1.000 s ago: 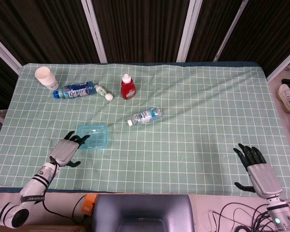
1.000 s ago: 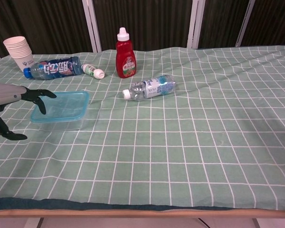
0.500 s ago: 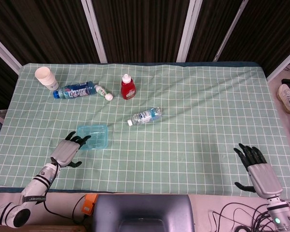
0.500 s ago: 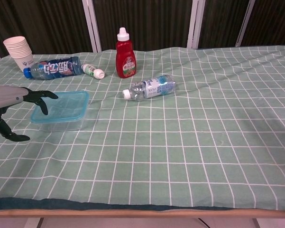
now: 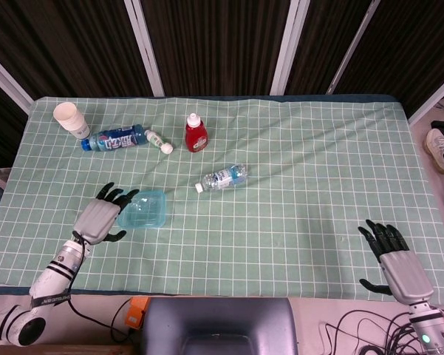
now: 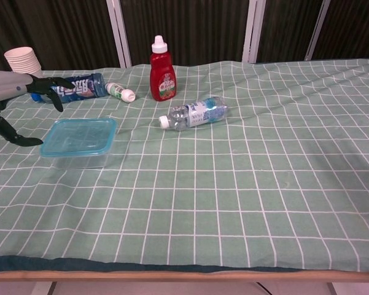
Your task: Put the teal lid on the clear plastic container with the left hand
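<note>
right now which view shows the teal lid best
The chest view: the teal lid shows close and at a low angle, sitting on the clear container with its rim visible all round. The head view shows it from above, smaller, with the left hand at its left edge.

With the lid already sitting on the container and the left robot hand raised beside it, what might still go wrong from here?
The teal lid sits on the clear plastic container, but whether it is snapped down cannot be told; it may only rest loose.

The left robot hand hangs open just left of the lid, its thumb low near the rim, so a sideways move could knock the lid askew.

The blue-labelled bottle and paper cup stack lie behind that hand; a backward sweep could hit them.
</note>
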Controlling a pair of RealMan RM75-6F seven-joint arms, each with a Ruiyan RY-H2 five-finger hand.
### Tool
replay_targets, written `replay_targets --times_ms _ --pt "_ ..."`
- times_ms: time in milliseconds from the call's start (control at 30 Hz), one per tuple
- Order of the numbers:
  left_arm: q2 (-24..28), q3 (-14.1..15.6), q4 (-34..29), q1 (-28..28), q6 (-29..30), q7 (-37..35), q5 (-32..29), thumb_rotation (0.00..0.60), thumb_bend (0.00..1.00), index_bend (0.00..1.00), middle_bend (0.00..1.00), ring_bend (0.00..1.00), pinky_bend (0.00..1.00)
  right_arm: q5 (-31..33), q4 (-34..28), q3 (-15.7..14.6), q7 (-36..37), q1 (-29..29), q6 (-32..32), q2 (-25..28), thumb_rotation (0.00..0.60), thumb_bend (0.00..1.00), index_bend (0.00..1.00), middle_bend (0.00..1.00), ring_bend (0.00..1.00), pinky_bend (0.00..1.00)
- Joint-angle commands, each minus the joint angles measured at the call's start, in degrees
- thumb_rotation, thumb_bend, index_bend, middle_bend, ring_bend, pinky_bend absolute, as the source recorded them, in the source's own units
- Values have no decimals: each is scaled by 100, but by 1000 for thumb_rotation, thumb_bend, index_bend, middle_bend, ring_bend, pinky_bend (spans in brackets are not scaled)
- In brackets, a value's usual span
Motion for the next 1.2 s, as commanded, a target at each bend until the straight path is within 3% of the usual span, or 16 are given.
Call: replay_targets --times_ms 33,700,1200 --pt "-152 -87 220 -88 -215 30 -238 600 243 0 247 105 14 8 -1 4 4 -1 1 2 600 186 0 0 0 0" --pt "-469 -233 676 -348 -793 209 -972 600 298 0 224 85 6 11 2 9 74 -10 18 33 600 186 0 0 0 0" --pt "-537 -164 847 -388 -910 272 -1110 600 299 0 215 79 1 45 -1 20 52 0 -13 26 600 185 0 0 0 0"
